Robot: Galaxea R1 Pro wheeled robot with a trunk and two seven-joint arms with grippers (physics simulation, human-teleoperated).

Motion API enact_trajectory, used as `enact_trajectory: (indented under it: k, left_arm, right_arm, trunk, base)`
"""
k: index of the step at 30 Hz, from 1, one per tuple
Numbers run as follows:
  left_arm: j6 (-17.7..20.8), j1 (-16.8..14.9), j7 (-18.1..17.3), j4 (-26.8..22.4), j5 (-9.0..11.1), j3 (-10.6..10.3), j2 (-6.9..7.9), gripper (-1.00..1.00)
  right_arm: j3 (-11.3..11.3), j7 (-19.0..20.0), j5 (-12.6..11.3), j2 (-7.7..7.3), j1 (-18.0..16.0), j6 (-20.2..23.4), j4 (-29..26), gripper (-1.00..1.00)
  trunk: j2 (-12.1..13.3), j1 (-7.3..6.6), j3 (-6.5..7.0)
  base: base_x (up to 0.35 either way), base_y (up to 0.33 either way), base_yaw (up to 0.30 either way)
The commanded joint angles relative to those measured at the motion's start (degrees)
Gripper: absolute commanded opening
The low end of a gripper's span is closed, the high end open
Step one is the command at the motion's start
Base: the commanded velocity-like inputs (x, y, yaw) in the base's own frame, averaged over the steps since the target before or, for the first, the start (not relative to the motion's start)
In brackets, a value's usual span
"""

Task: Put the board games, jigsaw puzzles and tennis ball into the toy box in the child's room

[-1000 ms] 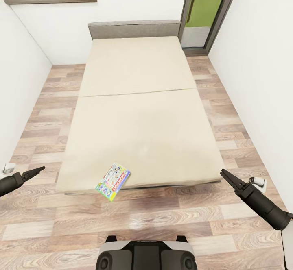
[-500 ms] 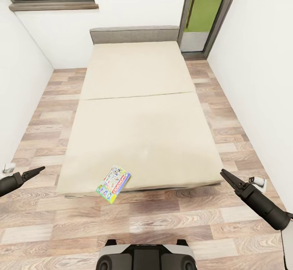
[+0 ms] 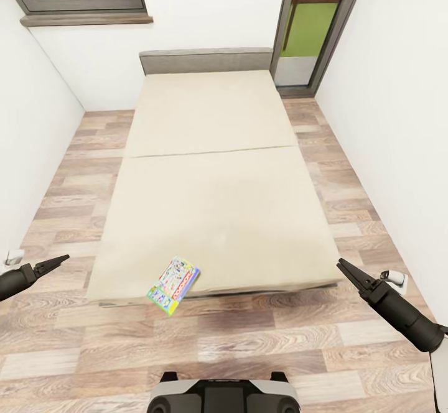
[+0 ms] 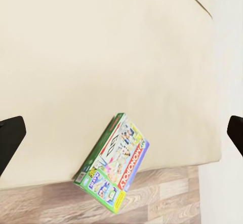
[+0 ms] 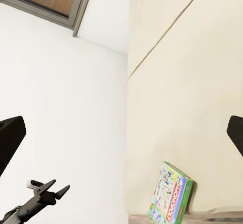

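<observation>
**Facing the bed, one game box in reach of neither claw yet**

The low bed with the plain beige mattress and dark grey frame (image 3: 218,176) takes up the middle of my head view, running from the upper centre down to the lower third, on a wood-plank floor (image 3: 261,344) between white walls. I judge the step in hand to be fetching a board game off the bed; nothing is gripped.

The flat, colourful rectangular board-game box with a green edge and a red lettered band (image 3: 173,285) sits at the mattress's near edge, lower left of centre, one corner hanging out past the edge over the floor. My left wrist view shows that overhang too (image 4: 112,162).

My left claw (image 3: 55,262) hangs at the far left edge, lower part of the frame, well apart from the box; its fingers are spread wide open, empty. My right claw (image 3: 346,270) sits at lower right, also spread wide open and empty, well apart from the bed corner.

Next, I reckon, I must close in with one claw and take the overhanging corner.
</observation>
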Motion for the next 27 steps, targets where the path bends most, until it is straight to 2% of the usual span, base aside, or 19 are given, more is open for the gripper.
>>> enact_trajectory:
  k: [1, 27]
  left_arm:
    - [0.60, -0.05, -0.18, 0.02, 0.05, 0.07, 0.00, 1.00]
    - [0.51, -0.04, -0.07, 0.02, 0.05, 0.07, -0.36, 1.00]
  right_arm:
    - [-0.04, 0.10, -0.11, 0.00, -0.03, 0.30, 0.00, 1.00]
    - [-0.05, 0.03, -0.11, 0.00, -0.03, 0.28, 0.01, 1.00]
  trunk:
    - [-0.08, 0.03, 0.03]
    - [-0.08, 0.03, 2.48]
  base:
    - [0.000, 0.000, 0.000]
    - [0.000, 0.000, 0.000]
